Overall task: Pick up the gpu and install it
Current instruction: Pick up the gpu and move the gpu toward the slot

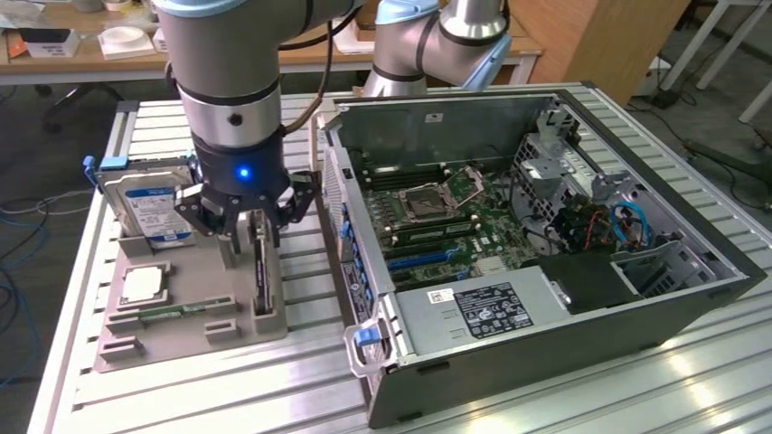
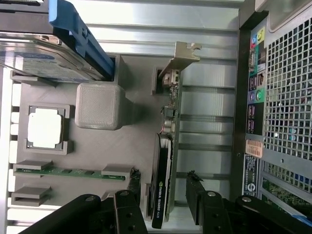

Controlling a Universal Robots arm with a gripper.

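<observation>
Your bench (image 1: 675,380), a deck of metal slats, carries an open computer case (image 1: 543,362) that takes up the right half of the exterior frame. Inside it you can see the green main board (image 1: 447,226) and, nearer the lower edge, a grey power supply (image 1: 476,307).

At the lower left of that frame sits a grey holder tray (image 1: 169,336). The graphics card (image 2: 168,146) stands on its long edge in a slot along the tray's side nearest the case. It is a thin green board with a black cooler block on one face and a silver bracket at one end.

Your fingers (image 2: 200,200) are spread wide and straddle the card, one on each face with a gap on both sides, gripping nothing.

The tray also holds a silver hard drive (image 1: 151,212) upright at its far end, a square processor chip (image 1: 143,283) lying flat, and a narrow green memory strip (image 1: 181,312) near the front.
</observation>
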